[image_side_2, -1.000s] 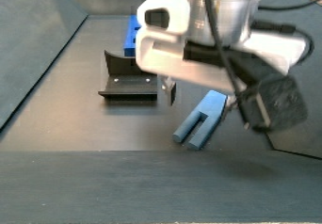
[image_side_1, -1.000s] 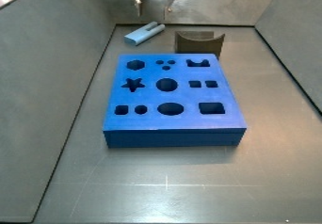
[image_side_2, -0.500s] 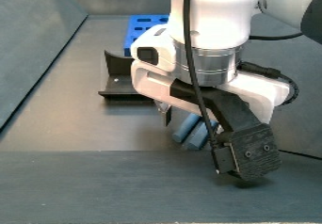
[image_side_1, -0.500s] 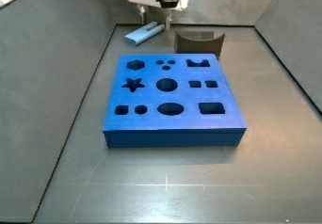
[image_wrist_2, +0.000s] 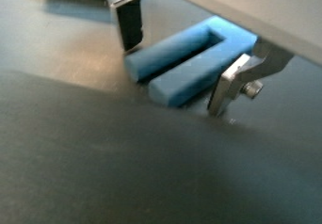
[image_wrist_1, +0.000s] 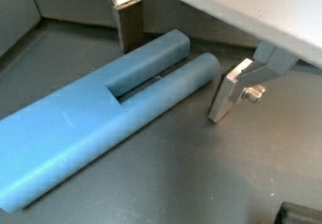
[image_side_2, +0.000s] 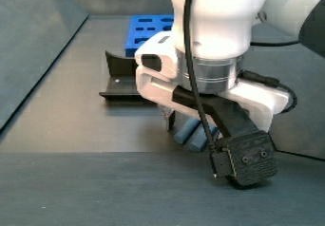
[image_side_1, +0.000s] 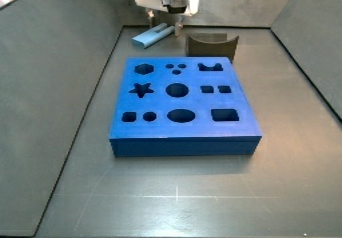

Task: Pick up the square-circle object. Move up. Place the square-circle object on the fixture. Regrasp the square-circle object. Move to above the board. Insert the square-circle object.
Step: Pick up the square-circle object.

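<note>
Side view looks down the board (image_side_1: 185,106) lengthwise from its near end. Side view faces back, arm close. Both wrist views look down, close, past the gripper (image_wrist_1: 176,63) onto the square-circle object (image_wrist_1: 107,110).

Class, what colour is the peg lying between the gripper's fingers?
Light blue peg, gripper astride; clearest in a wrist view.

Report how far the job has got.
Nothing finished yet. The peg lies flat on the floor with the open claw straddling its end, fingers either side and not closed. Left: grasp, lift, set it on the fixture, regrasp, insert in the board.
</note>
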Robot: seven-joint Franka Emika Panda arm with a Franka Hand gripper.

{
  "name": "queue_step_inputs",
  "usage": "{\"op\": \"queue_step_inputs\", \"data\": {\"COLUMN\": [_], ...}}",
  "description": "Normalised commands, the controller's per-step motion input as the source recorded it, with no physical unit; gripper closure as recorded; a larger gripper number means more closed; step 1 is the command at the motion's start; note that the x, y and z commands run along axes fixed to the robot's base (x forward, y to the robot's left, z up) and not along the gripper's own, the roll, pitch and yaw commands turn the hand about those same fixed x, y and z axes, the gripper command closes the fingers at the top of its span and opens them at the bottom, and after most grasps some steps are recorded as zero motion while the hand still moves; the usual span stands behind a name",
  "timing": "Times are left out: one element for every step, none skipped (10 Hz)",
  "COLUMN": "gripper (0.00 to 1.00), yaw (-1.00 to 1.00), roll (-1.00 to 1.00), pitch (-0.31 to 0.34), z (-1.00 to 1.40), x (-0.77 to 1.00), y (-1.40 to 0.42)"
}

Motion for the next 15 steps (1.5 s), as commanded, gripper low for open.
{"op": "queue_step_inputs", "data": {"gripper": [0.0,0.0,0.0,0.0,0.0,0.0,0.0,0.0,0.0,1.0,1.0,1.0,1.0,1.0,1.0], "yaw": [0.0,-0.03,0.0,0.04,0.0,-0.04,0.0,0.0,0.0,0.0,0.0,0.0,0.0,0.0,0.0], "roll": [0.0,0.0,0.0,0.01,0.0,0.0,0.0,0.0,0.0,0.0,0.0,0.0,0.0,0.0,0.0], "pitch": [-0.051,-0.036,0.0,0.0,0.0,-0.053,-0.087,-0.08,0.0,0.0,0.0,0.0,0.0,0.0,0.0], "z": [-0.1,-0.01,0.0,-0.03,-0.05,-0.05,-0.05,-0.06,0.0,0.0,0.0,0.0,0.0,0.0,0.0], "x": [0.0,0.0,0.0,0.08,0.02,0.0,0.0,0.0,0.0,0.0,0.0,0.0,0.0,0.0,0.0], "y": [0.0,-0.03,-0.03,-0.04,-0.01,0.0,0.0,0.0,0.0,0.0,0.0,0.0,0.0,0.0,0.0]}}
